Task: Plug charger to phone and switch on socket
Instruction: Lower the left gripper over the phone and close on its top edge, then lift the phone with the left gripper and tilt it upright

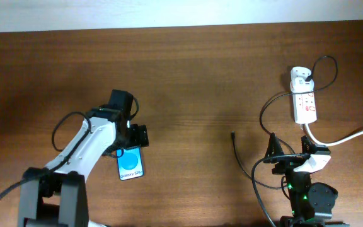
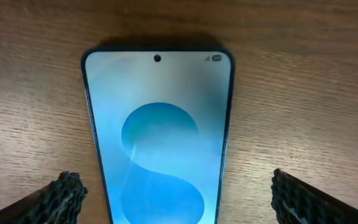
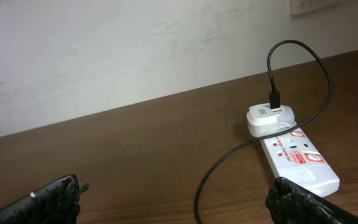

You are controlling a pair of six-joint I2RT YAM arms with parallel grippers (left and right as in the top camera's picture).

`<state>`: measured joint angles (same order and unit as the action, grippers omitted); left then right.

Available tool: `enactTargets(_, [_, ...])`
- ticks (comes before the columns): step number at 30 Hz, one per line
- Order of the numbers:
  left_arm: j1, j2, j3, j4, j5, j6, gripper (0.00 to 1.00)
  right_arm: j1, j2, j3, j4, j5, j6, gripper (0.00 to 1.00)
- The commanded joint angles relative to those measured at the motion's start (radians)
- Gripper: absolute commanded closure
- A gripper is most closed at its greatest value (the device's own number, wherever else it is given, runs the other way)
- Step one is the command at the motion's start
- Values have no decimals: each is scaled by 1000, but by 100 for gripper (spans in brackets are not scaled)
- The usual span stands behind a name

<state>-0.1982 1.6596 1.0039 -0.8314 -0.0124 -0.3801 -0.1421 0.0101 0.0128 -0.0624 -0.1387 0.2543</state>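
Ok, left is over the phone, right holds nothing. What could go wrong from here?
The left gripper is open astride the phone; an uneven close could skew it. The connector tip lies loose, thin, apart from the open right gripper: easy to mis-grip. The cable crosses the socket; pulling may drag that.

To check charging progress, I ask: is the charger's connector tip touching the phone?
Apart. The overhead view shows the connector tip lying alone, with much bare table between it and the phone.
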Motion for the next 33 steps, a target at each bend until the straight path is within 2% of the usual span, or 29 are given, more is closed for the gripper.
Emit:
enactTargets(1, [-4, 13, -8, 5, -10, -39, 1, 6, -6, -7, -2, 5, -2, 2])
enactTargets(6, [-4, 13, -48, 14, -3, -38, 1, 6, -6, -7, -2, 5, -2, 2])
enactTargets(9, [-4, 13, -180, 130, -3, -38, 1, 6, -6, -7, -2, 5, -2, 2])
enactTargets(12, [-4, 13, -217, 164, -3, -38, 1, 6, -6, -7, -2, 5, -2, 2])
enactTargets(33, [-4, 13, -264, 312, -2, -38, 1, 6, -6, -7, -2, 5, -2, 2])
